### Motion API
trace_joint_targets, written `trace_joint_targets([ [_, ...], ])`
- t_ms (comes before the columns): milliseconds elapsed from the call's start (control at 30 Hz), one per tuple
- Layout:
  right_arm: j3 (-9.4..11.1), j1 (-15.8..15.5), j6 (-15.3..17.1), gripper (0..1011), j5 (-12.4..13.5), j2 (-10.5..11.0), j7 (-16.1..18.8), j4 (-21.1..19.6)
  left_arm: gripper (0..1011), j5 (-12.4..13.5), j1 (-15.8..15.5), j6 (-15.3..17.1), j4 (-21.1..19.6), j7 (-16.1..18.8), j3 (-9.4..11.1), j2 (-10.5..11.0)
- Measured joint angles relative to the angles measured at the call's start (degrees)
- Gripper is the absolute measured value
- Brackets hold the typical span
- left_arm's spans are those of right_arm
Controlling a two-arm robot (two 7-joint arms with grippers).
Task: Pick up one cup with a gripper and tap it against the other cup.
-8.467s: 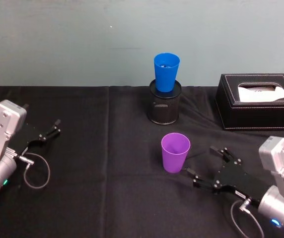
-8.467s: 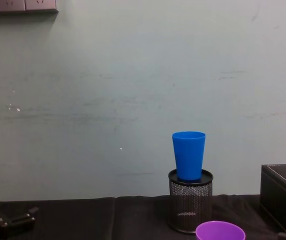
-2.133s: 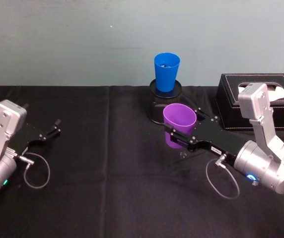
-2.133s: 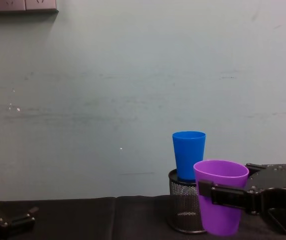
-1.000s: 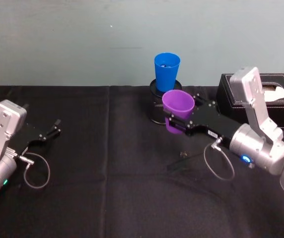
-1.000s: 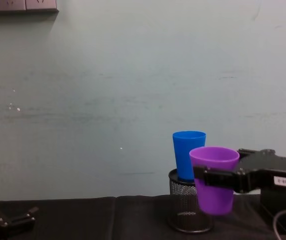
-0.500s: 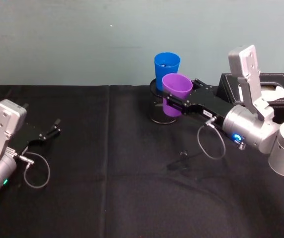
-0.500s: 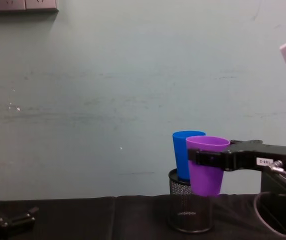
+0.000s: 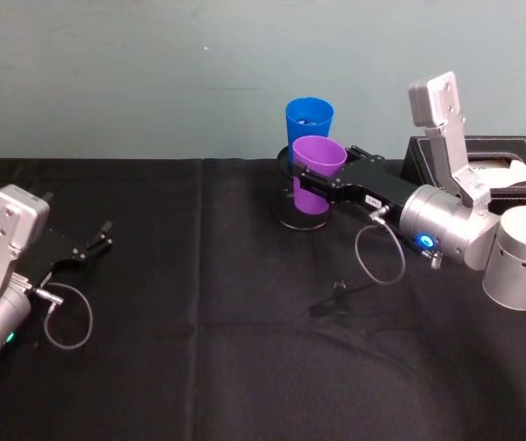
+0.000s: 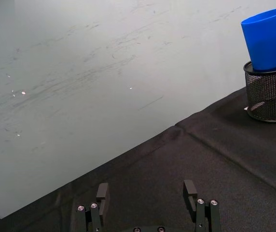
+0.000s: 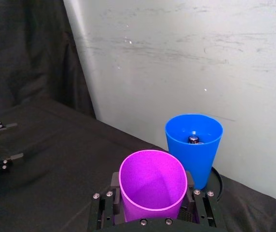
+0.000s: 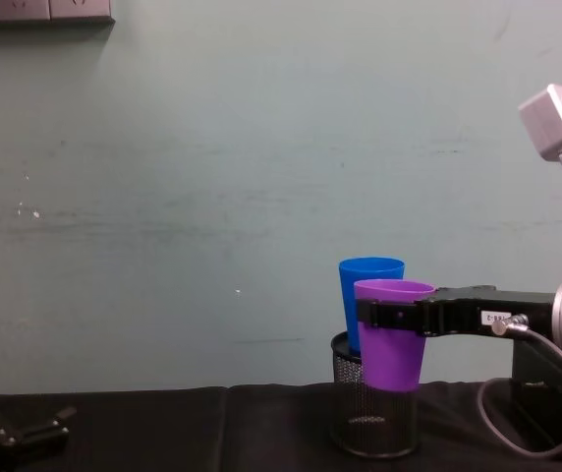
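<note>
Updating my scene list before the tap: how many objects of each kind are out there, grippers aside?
2 tapered plastic tumblers: purple tumbler, bright blue tumbler
1 black mesh pen holder
1 black tissue box
Total: 4

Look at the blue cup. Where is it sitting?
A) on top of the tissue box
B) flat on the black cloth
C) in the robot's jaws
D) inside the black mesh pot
D: the blue cup stands upright with its bottom down inside the rim of the black mesh pot.
</note>
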Motion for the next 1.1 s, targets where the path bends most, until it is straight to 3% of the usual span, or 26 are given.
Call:
trace_joint_targets([
  [433,-1.27,2.94,1.14,739,-0.42,-0.75,-0.57,3.26,1000,0.00,0.00,0.00,0.00,0.00,0.00,0.00],
  [1100,-1.44,3.82,1.15,739,-1.33,-1.06,-1.19,4.17,1000,0.00,0.00,0.00,0.00,0.00,0.00,0.00],
])
